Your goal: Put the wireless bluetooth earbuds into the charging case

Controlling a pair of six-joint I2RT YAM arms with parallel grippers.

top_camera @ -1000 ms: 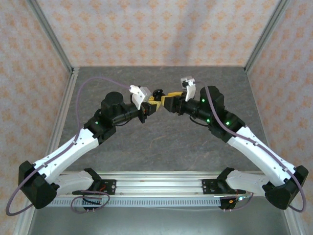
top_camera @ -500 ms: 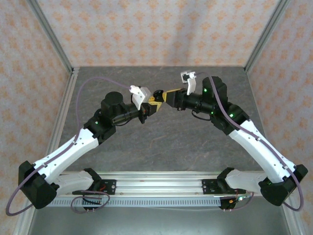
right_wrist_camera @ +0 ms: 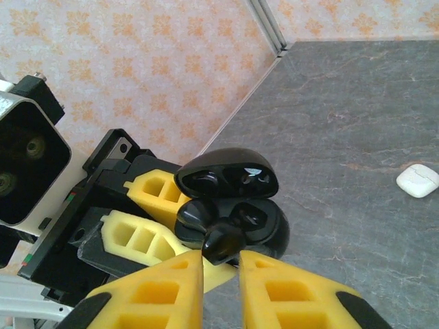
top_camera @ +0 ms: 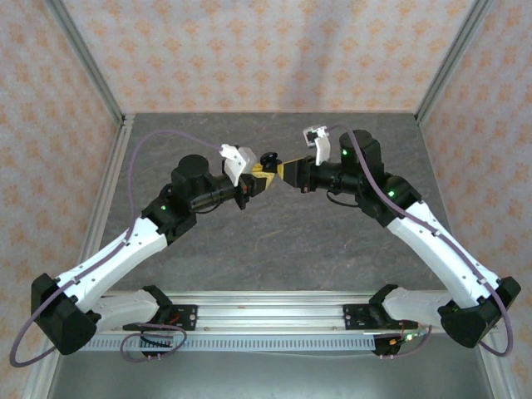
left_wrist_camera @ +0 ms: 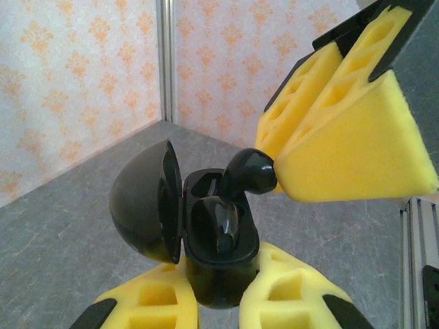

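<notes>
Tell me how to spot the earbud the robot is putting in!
Look above the middle of the grey table. The left gripper holds an open black charging case; the black earbud is pinched in the right gripper at its mouth. Its twin already sits inside.

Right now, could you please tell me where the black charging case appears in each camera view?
Top external: the charging case is at horizontal centre, above the picture's middle.
Left wrist: lower centre, lid swung open to the left.
Right wrist: centre, open lid on top.
Shared landmark: the black earbud, pinched by the right gripper, at the case's open mouth.
</notes>
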